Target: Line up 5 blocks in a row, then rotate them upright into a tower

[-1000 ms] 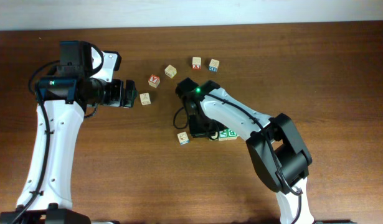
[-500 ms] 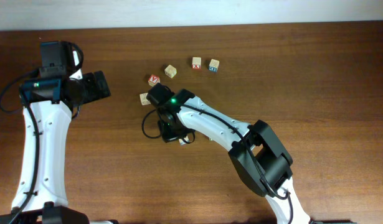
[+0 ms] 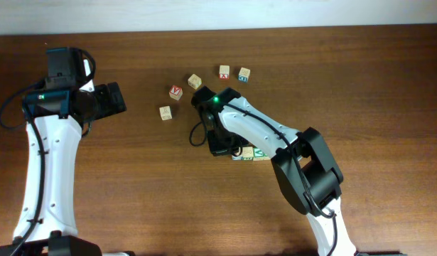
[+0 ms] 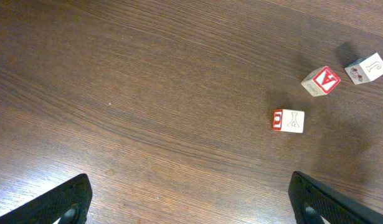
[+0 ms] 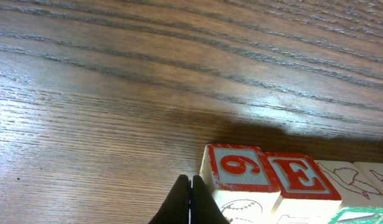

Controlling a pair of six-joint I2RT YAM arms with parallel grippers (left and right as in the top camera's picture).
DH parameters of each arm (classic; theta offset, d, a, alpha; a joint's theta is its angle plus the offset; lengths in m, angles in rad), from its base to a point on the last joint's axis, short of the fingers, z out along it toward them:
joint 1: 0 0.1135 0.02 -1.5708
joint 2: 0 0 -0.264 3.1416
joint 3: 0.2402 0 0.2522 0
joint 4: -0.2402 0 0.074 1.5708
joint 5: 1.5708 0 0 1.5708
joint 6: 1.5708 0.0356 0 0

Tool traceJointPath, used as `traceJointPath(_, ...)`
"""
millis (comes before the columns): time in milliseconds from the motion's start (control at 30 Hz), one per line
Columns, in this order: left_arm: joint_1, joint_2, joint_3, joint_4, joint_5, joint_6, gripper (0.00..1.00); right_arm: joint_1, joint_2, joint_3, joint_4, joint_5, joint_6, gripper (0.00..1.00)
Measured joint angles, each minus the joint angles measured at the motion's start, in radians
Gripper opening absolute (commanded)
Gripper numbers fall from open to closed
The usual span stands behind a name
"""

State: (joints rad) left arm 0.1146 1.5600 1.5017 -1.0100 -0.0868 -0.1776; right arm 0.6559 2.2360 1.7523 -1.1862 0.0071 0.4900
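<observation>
Overhead: the right arm (image 3: 255,129) lies across the left end of the row (image 3: 256,153) of blocks, so the block count cannot be read there. The arm's own wrist also covers its fingertips.

Right wrist view: the row is cut off by the right and bottom edges. Only the digit block (image 5: 237,167) (6 or 9, cannot tell), the E block (image 5: 299,176) and the picture block beside it show whole tops. The first two are red-printed and touch side by side. The right gripper (image 5: 191,200) is clenched, fingers pressed together with nothing between them. Its tips are just beside the digit block's left edge; contact cannot be told.

The left gripper (image 3: 119,99) is released, jaws wide and empty, well apart from the row, over the left side of the table (image 3: 360,85).

Room: bare wood lies left of the row and toward the near edge. The V cube (image 3: 175,92) and X cube (image 3: 224,71) sit apart toward the far edge.

The row's long axis runs left-right in the overhead view. The E reads upright to the right wrist camera.
</observation>
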Motion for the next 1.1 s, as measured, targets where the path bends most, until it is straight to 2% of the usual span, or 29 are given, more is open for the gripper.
traceJointPath(100,0.000,0.000,0.000,0.000,0.000,0.000,0.99,-0.038,-0.038,0.037,-0.046,-0.016,-0.035,0.05)
traceJointPath(167,0.000,0.000,0.000,0.000,0.000,0.000,0.99,-0.106,-0.176,0.048,-0.068,-0.034,-0.069,0.05)
traceJointPath(233,0.000,0.000,0.000,0.000,0.006,0.000,0.99,-0.287,-0.274,0.064,-0.093,-0.032,-0.152,0.05)
traceJointPath(300,0.000,0.000,0.000,0.000,0.057,0.000,0.99,-0.366,-0.267,0.019,-0.071,-0.034,-0.227,0.05)
traceJointPath(333,-0.012,0.004,0.000,-0.003,0.080,-0.002,0.99,-0.433,-0.256,-0.100,0.072,-0.047,-0.257,0.05)
traceJointPath(400,-0.082,0.056,0.003,0.002,0.101,-0.003,0.99,-0.463,-0.245,-0.280,0.198,-0.056,-0.280,0.05)
traceJointPath(533,-0.177,0.118,0.003,0.023,0.110,-0.003,0.99,-0.462,-0.245,-0.417,0.330,-0.077,-0.290,0.05)
traceJointPath(667,-0.203,0.118,0.003,0.048,0.110,-0.003,0.99,-0.421,-0.245,-0.420,0.373,-0.080,-0.311,0.04)
traceJointPath(867,-0.203,0.118,0.003,0.050,0.110,-0.003,0.99,-0.418,-0.245,-0.420,0.323,-0.080,-0.283,0.04)
traceJointPath(1100,-0.203,0.118,0.003,0.050,0.110,-0.003,0.99,-0.399,-0.245,-0.420,0.307,-0.090,-0.351,0.04)
